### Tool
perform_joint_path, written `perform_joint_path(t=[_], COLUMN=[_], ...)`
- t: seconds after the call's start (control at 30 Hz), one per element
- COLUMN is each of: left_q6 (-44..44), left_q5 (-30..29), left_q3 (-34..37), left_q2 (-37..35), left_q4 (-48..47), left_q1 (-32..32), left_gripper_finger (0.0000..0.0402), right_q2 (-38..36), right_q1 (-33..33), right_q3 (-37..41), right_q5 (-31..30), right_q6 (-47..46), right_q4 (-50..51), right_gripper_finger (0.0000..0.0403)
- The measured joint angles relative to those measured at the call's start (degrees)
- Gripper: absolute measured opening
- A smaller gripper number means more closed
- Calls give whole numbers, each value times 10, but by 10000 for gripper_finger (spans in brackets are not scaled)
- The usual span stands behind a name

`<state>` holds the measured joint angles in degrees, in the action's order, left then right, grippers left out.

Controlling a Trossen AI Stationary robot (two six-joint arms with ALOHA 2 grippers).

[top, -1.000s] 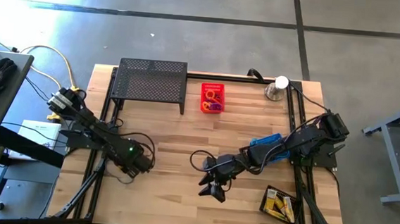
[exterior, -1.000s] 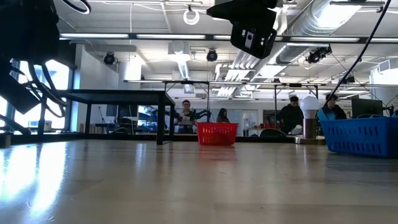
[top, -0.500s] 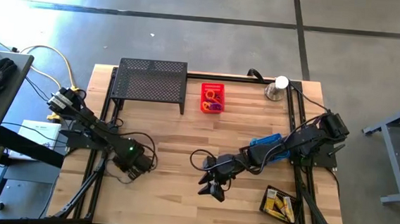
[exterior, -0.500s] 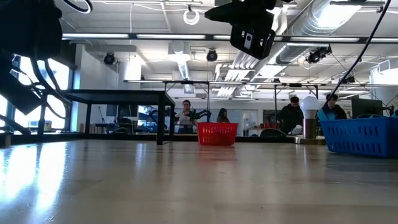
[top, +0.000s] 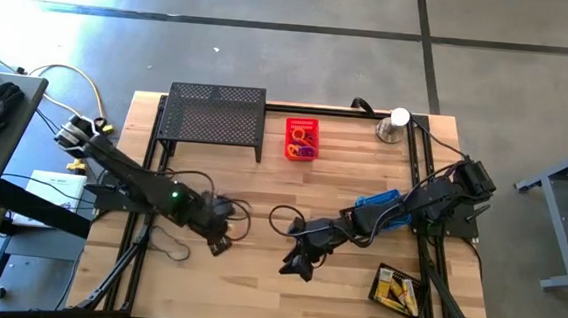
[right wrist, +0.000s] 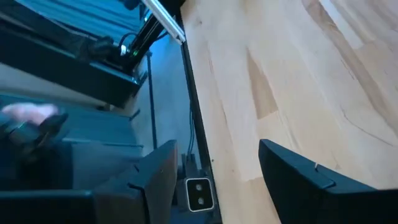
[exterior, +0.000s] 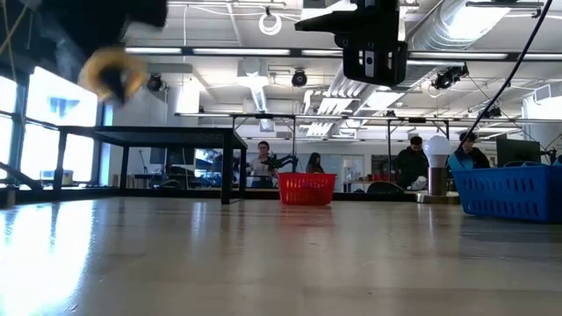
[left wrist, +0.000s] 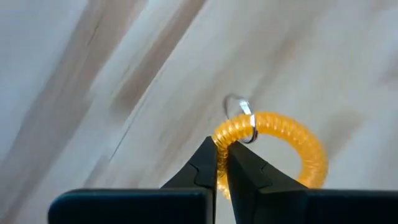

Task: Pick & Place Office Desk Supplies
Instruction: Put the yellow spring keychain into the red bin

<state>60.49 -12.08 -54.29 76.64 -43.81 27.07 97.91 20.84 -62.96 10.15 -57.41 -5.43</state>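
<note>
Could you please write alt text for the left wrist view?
The left gripper, its two dark fingers shut, pinches an orange coiled loop with a small metal ring on it. Pale wooden table fills the background, slightly blurred.

A robotics lab or open workshop hall

A pale wooden worktable [top: 262, 193] is standing on a grey concrete floor [top: 302, 50] marked with dark lines; beyond it, seated people [exterior: 261, 161] are working at desks under exposed silver ceiling ducts [exterior: 439, 26] and long strip lights, while large windows [exterior: 53, 132] are letting daylight in.
</note>
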Motion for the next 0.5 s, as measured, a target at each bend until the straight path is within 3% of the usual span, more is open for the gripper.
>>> perform_joint_path(t=[0.13, 0.27, 0.5], left_q6=[-161, -287, -338], left_q5=[-88, -140, -180], left_q3=[-32, -43, -45], left_q2=[-4, -3, -2], left_q4=[159, 273, 262], left_q1=[19, 25, 16], left_gripper_finger=[10, 10, 10], right_q2=[0, 0, 0], right_q1=[0, 0, -1], right_q3=[0, 0, 0], right_q5=[-2, -2, 4], right_q6=[-12, -9, 22], right_q4=[0, 0, -3], right_gripper_finger=[213, 212, 212])
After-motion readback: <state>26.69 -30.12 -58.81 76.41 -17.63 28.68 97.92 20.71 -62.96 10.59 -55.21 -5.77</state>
